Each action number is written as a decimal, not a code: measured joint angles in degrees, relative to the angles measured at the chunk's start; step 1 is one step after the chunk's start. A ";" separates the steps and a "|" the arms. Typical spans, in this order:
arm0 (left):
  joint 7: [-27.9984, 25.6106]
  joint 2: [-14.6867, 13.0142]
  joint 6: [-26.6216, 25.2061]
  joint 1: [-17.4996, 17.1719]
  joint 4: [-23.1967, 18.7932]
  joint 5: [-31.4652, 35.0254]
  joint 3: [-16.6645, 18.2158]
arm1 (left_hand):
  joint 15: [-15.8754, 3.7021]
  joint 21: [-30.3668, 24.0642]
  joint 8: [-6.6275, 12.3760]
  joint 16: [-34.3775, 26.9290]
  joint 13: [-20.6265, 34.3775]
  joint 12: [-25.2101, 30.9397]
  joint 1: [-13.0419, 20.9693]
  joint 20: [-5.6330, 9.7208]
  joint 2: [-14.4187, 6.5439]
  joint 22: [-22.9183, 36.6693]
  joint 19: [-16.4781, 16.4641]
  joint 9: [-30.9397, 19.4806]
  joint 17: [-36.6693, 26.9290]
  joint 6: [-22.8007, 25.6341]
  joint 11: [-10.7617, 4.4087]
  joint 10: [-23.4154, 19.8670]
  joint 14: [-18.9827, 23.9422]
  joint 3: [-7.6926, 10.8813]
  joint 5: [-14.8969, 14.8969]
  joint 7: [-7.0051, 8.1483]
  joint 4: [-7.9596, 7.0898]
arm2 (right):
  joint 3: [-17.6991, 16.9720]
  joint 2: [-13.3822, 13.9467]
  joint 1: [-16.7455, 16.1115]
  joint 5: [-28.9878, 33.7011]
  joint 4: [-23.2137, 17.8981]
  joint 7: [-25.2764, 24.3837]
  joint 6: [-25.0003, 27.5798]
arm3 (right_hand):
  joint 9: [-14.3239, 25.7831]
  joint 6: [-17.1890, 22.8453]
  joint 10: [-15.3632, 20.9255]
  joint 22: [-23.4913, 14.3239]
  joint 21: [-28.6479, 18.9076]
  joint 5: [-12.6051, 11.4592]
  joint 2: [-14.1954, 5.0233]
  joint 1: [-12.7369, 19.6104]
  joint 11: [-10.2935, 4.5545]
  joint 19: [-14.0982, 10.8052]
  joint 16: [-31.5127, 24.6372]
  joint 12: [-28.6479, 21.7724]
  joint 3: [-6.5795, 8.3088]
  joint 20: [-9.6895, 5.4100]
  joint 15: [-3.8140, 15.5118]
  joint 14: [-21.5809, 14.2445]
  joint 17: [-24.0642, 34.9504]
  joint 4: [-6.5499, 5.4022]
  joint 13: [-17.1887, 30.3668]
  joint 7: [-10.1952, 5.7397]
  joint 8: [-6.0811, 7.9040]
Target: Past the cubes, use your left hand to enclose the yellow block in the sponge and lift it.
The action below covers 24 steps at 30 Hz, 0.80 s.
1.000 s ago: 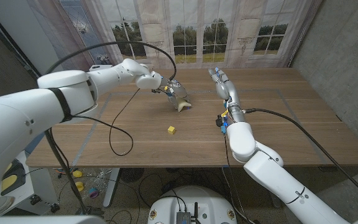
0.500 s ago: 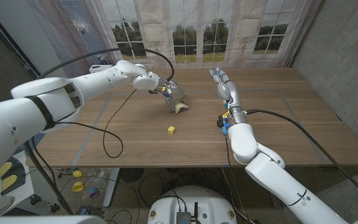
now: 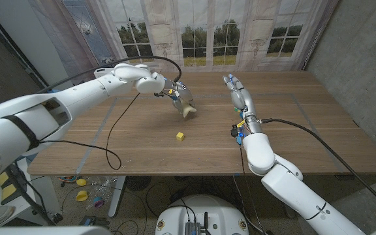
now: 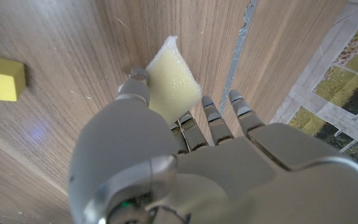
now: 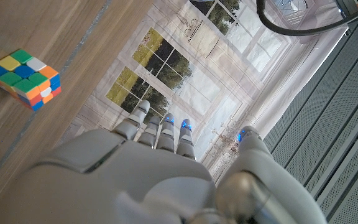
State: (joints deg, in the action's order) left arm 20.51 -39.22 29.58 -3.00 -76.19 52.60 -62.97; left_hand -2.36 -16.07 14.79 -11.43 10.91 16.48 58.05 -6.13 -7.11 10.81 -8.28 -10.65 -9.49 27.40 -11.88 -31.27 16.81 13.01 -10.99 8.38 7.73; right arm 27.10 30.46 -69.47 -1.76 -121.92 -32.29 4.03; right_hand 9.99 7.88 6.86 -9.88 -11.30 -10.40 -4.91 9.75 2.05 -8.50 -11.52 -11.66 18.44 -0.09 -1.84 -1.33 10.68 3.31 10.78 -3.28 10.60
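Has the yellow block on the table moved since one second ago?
No. The yellow block lies at the same spot on the table, while the left hand holds the sponge beyond it.

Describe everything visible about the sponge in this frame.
The sponge is a pale yellow, porous foam piece with a pointed corner sticking out. The left hand grips it from behind, fingers pressed against it. In the head view it hangs from that hand over the wooden table, on the far side of the small yellow block, which lies apart on the wood. Whether it touches the table is unclear.
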 measured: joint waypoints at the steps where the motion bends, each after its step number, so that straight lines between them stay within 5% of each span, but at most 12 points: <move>1: 0.68 -0.52 -0.57 -0.83 -1.55 0.00 0.92 | 0.00 0.00 0.00 0.00 0.00 -0.18 -0.04 0.00 0.04 0.00 0.00 0.00 0.00 0.00 0.00 0.00 0.00 0.00 0.00 0.00 0.00 | -0.10 0.07 -0.08 -0.08 0.07 0.11 -0.23 | 0.00 0.01 0.00 0.00 0.00 0.00 0.00 0.00 0.00 0.00 0.00 0.00 0.00 0.00 0.00 0.00 0.00 0.00 0.00 0.01 0.00; 24: 15.97 -5.21 -13.21 -14.24 -24.05 -0.70 12.90 | 0.00 0.62 -1.26 0.45 0.17 -0.83 -0.75 -0.22 0.76 -0.01 0.22 -0.01 0.01 -0.01 -0.20 0.22 -0.01 -0.32 0.00 -0.01 0.01 | -5.17 4.63 -2.43 -5.45 2.52 6.97 -8.42 | 0.00 0.20 0.10 0.00 0.00 0.00 0.00 0.00 0.11 -0.20 0.00 0.00 -0.21 0.21 0.00 0.00 0.00 0.21 0.00 0.21 0.00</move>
State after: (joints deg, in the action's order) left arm 36.48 -44.43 16.37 -17.24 -100.24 51.91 -50.07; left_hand -2.35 -15.45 13.53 -10.98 11.08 15.65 57.30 -6.35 -6.36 10.80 -8.06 -10.66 -9.48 27.39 -12.08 -31.05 16.80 12.68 -10.99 8.37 7.74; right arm 21.94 35.08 -71.90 -7.21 -119.40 -25.32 -4.39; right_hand 9.99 8.08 6.97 -9.88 -11.30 -10.40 -4.91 9.75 2.16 -8.70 -11.52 -11.66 18.23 0.11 -1.84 -1.33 10.68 3.52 10.78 -3.08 10.60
